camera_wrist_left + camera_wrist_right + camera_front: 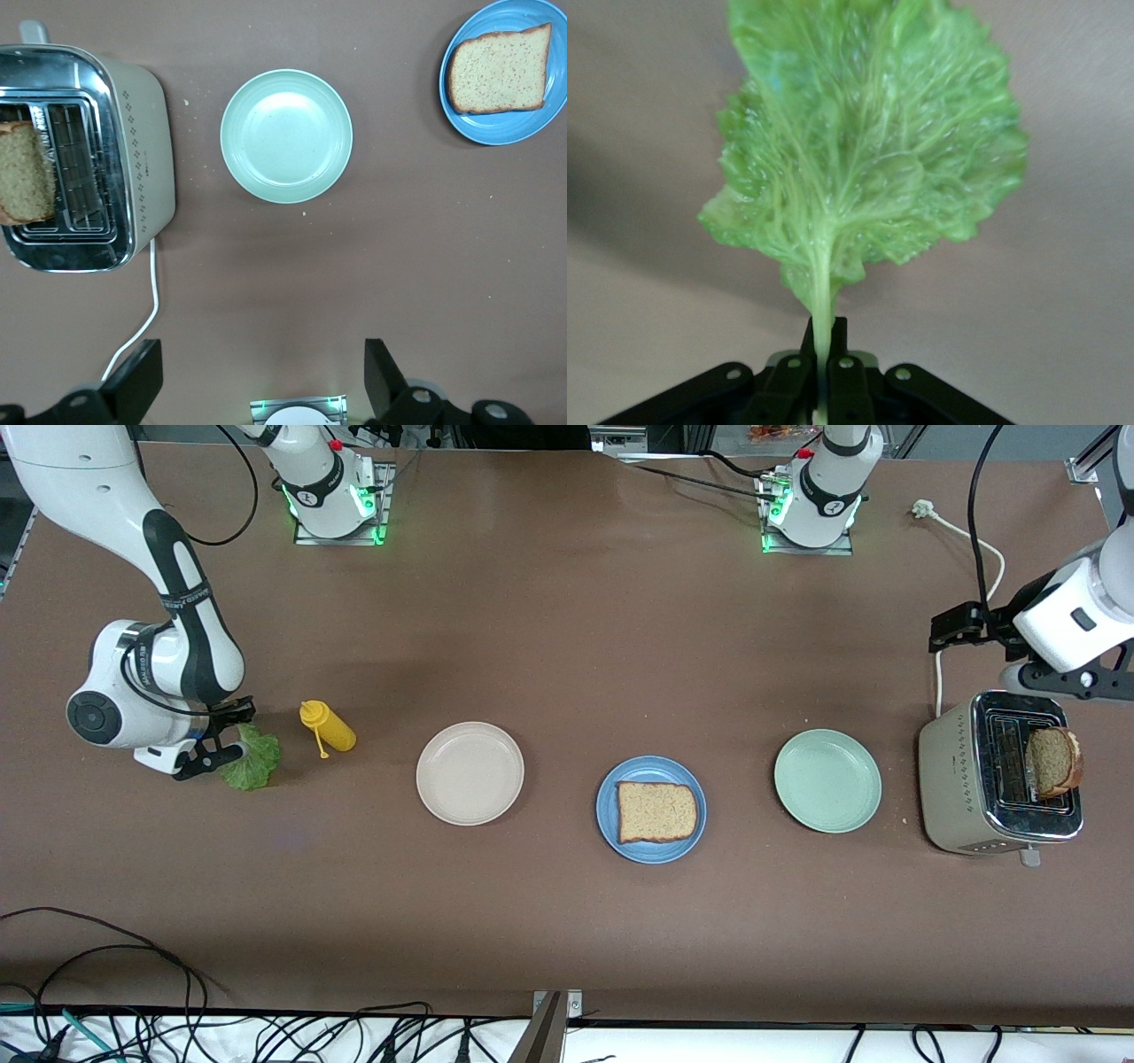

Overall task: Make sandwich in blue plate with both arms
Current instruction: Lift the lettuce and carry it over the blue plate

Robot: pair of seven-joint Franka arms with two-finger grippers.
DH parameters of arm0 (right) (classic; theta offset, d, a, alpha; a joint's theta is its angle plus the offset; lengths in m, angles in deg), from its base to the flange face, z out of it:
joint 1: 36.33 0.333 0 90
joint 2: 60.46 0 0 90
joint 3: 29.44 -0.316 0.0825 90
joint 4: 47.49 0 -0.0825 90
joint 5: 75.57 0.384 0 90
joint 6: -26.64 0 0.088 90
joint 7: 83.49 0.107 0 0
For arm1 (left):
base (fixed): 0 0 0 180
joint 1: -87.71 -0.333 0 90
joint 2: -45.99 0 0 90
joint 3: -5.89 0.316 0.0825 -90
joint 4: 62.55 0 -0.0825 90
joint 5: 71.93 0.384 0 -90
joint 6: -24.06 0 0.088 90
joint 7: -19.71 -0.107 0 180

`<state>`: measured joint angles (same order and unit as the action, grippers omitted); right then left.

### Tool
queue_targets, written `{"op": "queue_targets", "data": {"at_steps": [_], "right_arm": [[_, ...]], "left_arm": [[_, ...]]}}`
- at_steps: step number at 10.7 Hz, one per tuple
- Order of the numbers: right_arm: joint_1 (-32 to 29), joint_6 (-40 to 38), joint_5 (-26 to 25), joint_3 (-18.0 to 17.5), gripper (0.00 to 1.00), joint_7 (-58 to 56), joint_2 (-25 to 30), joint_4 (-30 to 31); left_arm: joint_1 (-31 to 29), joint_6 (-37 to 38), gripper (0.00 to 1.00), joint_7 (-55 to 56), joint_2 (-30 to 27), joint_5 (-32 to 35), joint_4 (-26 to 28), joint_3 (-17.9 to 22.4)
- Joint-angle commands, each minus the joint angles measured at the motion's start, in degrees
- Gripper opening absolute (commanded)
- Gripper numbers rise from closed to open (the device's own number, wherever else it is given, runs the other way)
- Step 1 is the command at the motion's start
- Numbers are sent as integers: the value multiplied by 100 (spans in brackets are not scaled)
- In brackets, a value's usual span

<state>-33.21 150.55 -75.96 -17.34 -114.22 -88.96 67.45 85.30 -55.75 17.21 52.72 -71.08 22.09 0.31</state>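
Note:
The blue plate (651, 856) (509, 131) lies near the middle of the table with one brown bread slice (656, 811) (499, 69) flat on it. A second slice (1052, 761) (22, 173) stands in a slot of the toaster (961, 797) at the left arm's end. At the right arm's end, my right gripper (226, 741) (822, 341) is shut on the stem of the ruffled green lettuce leaf (252, 762) (868, 150), low over the table. My left gripper (264, 381) waits open and empty, high above the table by the toaster.
A yellow squeeze bottle (330, 728) lies beside the lettuce. The cream plate (469, 818) and the mint-green plate (827, 826) (285, 135) flank the blue plate, both bare. The toaster's white cord (974, 536) runs toward the left arm's base. Cables crowd the table's front edge.

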Motion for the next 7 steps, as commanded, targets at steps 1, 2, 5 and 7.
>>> {"op": "queue_targets", "data": {"at_steps": [1,2,5,7], "right_arm": [[-58,-1093,110,-76,0,-135,432,-689],[-14,-1576,110,-93,0,-135,537,-1057],[-5,-3097,136,-531,0,-57,670,-2410],[4,-3618,136,-996,0,75,670,-3150]], "left_arm": [[-31,-86,100,31,-208,292,211,5],[-23,-52,100,22,-251,466,228,-13],[-31,-87,100,196,-331,372,255,13],[39,-157,100,757,-314,91,238,31]]}}
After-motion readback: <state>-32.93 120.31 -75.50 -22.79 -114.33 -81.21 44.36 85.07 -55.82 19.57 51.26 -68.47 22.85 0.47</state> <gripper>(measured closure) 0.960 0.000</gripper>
